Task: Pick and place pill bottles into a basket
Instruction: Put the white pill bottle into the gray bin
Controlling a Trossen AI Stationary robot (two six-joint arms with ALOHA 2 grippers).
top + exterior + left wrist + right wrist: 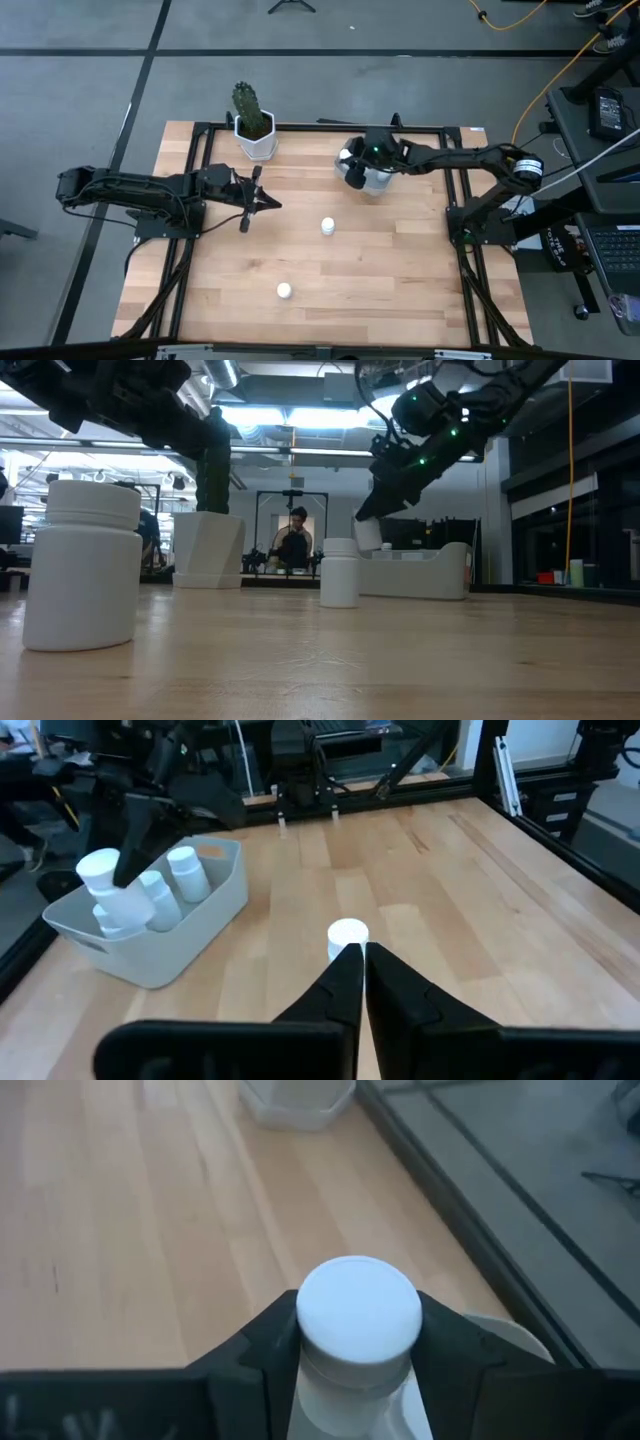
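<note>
My right gripper (350,168) is shut on a white pill bottle (360,1315) and hangs just above the pale grey basket (205,910) at the table's far right. At least two more pill bottles (186,870) stand inside the basket. One pill bottle (327,226) stands on its base at the table's middle. Another (284,291) stands nearer the front edge and shows large in the low view (85,565). My left gripper (270,204) is shut, holds nothing, and hovers at the left, pointing at the middle bottle (348,934). My right gripper pinches the bottle's body just under the cap (345,1380) between its two fingers (265,1345), one on each side. The fingers slant down from the table's right. The bottle hangs tilted below them (367,535), lifted clear over the basket.
A white hexagonal pot with a cactus (256,132) stands at the far edge, left of the basket. A black frame (460,190) runs round the wooden table top. Bare wood lies between the two loose bottles and along the near right.
</note>
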